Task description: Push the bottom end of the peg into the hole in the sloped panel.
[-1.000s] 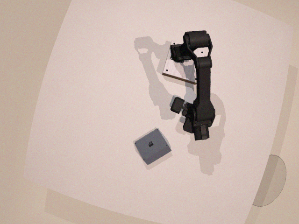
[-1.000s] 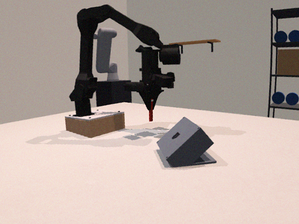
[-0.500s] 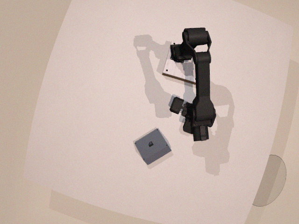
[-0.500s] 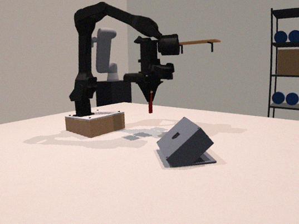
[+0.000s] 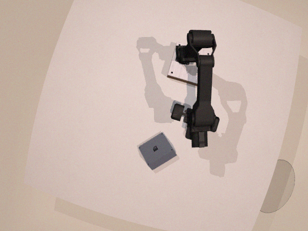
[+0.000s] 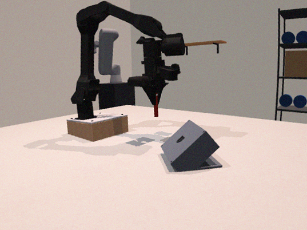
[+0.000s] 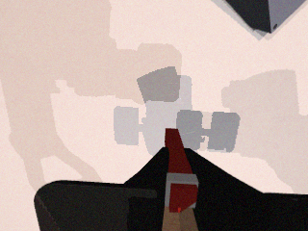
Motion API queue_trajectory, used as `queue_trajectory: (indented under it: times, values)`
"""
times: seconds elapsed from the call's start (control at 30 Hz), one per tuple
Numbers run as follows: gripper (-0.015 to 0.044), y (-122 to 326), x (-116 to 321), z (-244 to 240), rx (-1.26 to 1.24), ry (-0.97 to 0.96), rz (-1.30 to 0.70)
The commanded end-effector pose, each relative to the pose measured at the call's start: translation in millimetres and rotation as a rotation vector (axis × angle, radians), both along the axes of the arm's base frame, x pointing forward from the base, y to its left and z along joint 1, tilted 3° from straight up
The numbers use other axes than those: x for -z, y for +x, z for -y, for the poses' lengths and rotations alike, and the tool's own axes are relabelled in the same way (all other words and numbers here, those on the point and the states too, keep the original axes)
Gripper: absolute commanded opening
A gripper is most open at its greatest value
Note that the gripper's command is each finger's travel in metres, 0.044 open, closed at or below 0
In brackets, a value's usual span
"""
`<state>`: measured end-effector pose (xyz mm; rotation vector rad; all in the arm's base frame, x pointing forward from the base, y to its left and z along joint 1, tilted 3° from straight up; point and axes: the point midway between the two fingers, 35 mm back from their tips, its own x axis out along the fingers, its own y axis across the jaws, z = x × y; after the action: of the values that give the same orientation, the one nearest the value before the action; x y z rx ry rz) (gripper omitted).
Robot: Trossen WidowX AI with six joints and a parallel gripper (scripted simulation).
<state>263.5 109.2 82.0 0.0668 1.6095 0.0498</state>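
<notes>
Peg gripped, held above table.
Gripper [image 6: 156,94] fingers nearly closed, clamping red peg [image 6: 156,108] at its top; sloped panel [image 6: 185,148] with hole [image 6: 180,139] nearby, apart, mid-table.

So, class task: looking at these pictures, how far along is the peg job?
Done: the claw is shut on the red peg, and the exterior view shows it clear of the table.
In hand: carrying the peg, which hangs near upright.
Left: the hole in the sloped panel is unfilled; tilt, align, push in, release, retreat.
</notes>
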Motion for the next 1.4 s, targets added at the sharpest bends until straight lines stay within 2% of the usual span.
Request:
queue_trajectory:
  times: [0.0, 1.37]
  values:
    - [0.0000, 4, -1, 1, -0.017, 0.021, 0.006]
    - [0.0000, 40, -3, 33, -0.214, 0.178, 0.089]
